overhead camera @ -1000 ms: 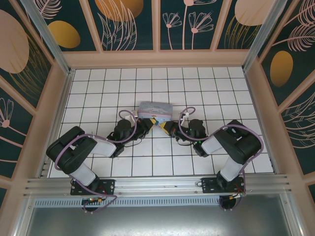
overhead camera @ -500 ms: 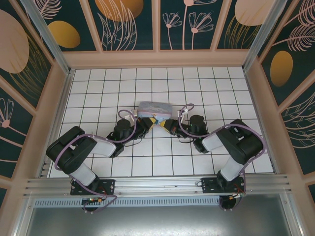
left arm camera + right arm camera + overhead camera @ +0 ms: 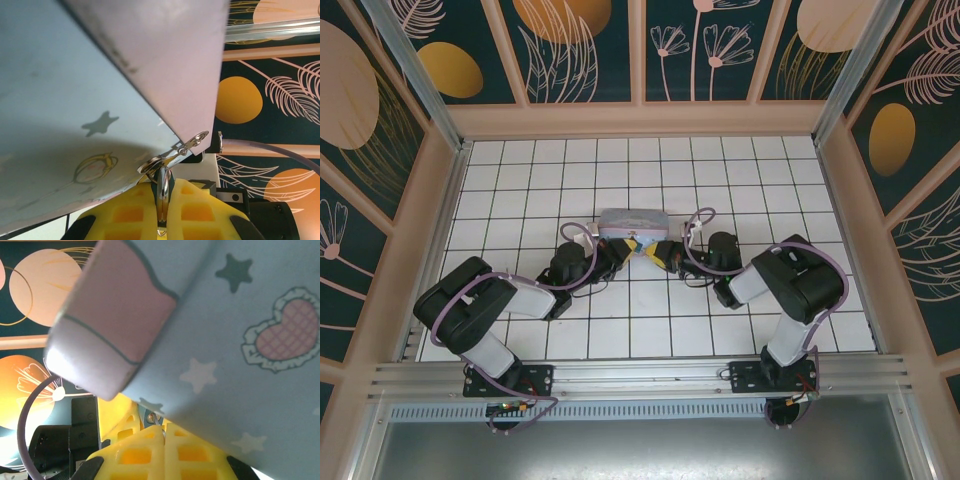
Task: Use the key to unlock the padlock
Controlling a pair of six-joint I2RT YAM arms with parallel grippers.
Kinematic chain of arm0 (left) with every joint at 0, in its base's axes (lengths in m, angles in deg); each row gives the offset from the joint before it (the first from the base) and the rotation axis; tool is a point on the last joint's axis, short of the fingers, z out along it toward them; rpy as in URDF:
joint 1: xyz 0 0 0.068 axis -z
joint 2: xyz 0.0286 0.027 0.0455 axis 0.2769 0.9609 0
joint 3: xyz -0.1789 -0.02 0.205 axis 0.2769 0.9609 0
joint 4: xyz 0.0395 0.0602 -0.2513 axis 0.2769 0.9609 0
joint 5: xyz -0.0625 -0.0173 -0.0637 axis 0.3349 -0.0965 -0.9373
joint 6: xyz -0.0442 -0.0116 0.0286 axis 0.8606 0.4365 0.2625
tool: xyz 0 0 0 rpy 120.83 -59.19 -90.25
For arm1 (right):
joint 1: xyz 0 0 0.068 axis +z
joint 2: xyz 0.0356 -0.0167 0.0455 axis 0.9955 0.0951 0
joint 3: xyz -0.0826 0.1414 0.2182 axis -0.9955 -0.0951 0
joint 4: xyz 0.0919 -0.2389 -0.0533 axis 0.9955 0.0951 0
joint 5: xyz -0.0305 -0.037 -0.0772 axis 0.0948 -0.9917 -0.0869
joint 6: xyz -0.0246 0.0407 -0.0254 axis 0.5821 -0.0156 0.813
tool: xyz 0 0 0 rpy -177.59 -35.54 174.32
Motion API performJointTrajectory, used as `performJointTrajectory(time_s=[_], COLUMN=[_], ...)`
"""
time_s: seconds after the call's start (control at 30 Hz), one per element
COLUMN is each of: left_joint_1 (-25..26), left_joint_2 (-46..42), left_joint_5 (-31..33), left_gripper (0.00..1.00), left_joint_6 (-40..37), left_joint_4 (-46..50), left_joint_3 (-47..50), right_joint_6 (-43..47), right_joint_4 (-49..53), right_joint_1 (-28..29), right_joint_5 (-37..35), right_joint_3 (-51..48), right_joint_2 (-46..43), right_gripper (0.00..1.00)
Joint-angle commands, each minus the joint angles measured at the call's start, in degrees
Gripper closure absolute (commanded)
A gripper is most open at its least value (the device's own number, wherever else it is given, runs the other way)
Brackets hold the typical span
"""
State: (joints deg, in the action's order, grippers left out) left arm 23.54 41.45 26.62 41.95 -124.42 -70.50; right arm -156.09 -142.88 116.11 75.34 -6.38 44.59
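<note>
Left wrist view showed the left claw (image 3: 163, 202) clamped on the padlock (image 3: 161, 182) shackle, hanging from the tin box (image 3: 100, 90) hasp. The right claw (image 3: 162, 432) was pinched shut just below the box. I couldn't tell whether it held the key, and the unlocking looked not yet done.

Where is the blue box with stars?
In the top view the box sits mid-table, just beyond the left hand and right hand. The left hand pinches a metal ring on its clasp.

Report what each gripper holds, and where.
Left gripper: fingers pinch the padlock by its loop, hanging from the box clasp. Right gripper: fingers closed beneath the box; whether anything is held cannot be told.
</note>
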Motion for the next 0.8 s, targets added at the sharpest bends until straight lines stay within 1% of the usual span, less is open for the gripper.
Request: performJointTrajectory(time_s=[0.0,0.1,0.23,0.43,0.53,0.63,0.77], left_joint_1=[1.78,1.77,1.70,1.82,2.19,2.25,2.27], left_joint_2=[-1.18,-1.58,-0.73,-0.71,-0.12,1.19,2.15], left_joint_5=[-7.48,-7.03,-7.54,-7.82,-7.78,-7.47,-4.94], left_gripper=[1.00,1.00,1.00,1.00,1.00,1.00,1.00], left_joint_6=[-1.24,-1.93,-2.21,-2.55,-2.85,-1.68,1.27], left_joint_4=[-1.42,-0.29,-0.26,0.46,1.07,-0.32,-2.45], left_joint_3=[-0.61,-0.59,-1.33,-1.14,-1.53,-1.93,-1.04], right_joint_6=[3.62,6.60,6.30,8.36,7.06,7.54,5.99], right_joint_4=[0.81,5.89,6.80,11.88,10.07,11.12,8.91], right_joint_1=[0.24,0.89,2.32,2.07,2.54,3.49,2.85], right_joint_5=[-0.59,-1.44,-1.84,-3.62,-2.61,-1.81,-2.52], right_joint_3=[4.01,5.34,8.13,11.40,13.73,15.86,14.12], right_joint_2=[-1.54,-3.31,-2.91,-1.75,-0.04,1.04,1.18], right_gripper=[1.00,1.00,1.00,1.00,1.00,1.00,1.00])
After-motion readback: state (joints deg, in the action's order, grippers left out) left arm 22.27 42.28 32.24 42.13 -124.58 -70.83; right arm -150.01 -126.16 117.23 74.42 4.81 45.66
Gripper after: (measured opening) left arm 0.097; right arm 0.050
